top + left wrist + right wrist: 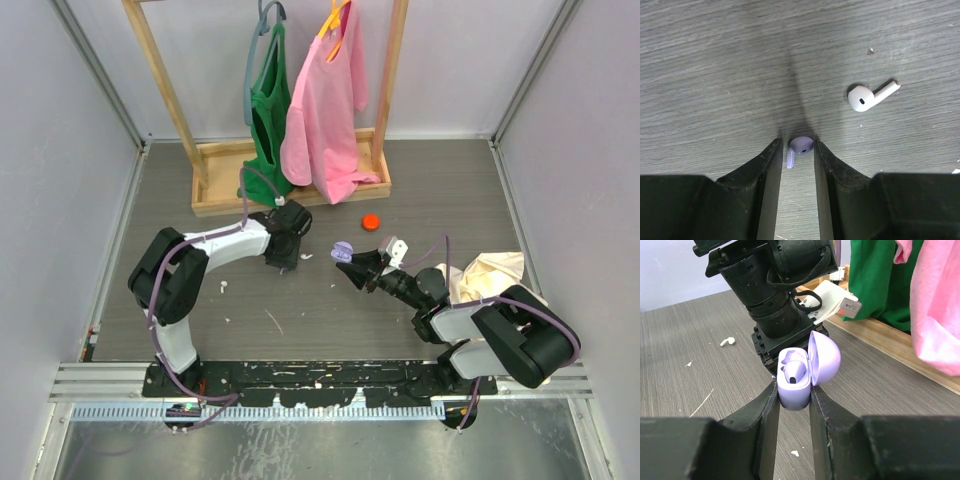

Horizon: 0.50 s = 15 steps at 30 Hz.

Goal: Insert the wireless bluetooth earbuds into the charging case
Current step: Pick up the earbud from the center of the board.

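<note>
Top view: the right fingers (360,270) pinch the open lavender charging case (343,250) above the worktop (300,320).
Left wrist: the left fingers (767,170) closely flank a pale lavender earbud (800,146) lying on the worktop; I cannot tell if they grip it.
Right wrist: a second earbud (794,369) sits inside the case.

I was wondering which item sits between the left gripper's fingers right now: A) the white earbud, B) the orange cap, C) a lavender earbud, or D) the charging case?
C: the left wrist view shows the lavender earbud on the table between the fingers of the left gripper. The white earbud lies apart to one side, and the charging case is in the right gripper.
</note>
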Each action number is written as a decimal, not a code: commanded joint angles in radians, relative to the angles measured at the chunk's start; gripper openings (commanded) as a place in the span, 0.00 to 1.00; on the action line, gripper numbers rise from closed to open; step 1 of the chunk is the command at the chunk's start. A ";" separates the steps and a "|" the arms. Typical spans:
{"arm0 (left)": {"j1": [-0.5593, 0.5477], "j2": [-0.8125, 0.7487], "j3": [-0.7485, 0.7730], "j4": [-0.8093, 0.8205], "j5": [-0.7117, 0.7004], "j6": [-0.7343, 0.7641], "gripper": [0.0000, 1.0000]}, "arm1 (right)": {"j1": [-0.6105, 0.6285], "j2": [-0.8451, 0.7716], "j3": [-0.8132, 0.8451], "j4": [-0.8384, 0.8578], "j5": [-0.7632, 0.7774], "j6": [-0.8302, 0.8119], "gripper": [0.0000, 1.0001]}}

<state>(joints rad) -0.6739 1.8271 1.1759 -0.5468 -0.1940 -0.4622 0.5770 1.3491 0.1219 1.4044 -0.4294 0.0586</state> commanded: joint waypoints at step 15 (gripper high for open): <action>0.022 0.060 0.068 -0.052 0.038 0.028 0.30 | 0.006 0.004 0.036 0.036 -0.012 -0.003 0.01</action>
<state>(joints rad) -0.6590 1.8580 1.2182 -0.5892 -0.1665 -0.4507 0.5770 1.3491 0.1257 1.3968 -0.4313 0.0586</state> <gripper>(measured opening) 0.306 0.328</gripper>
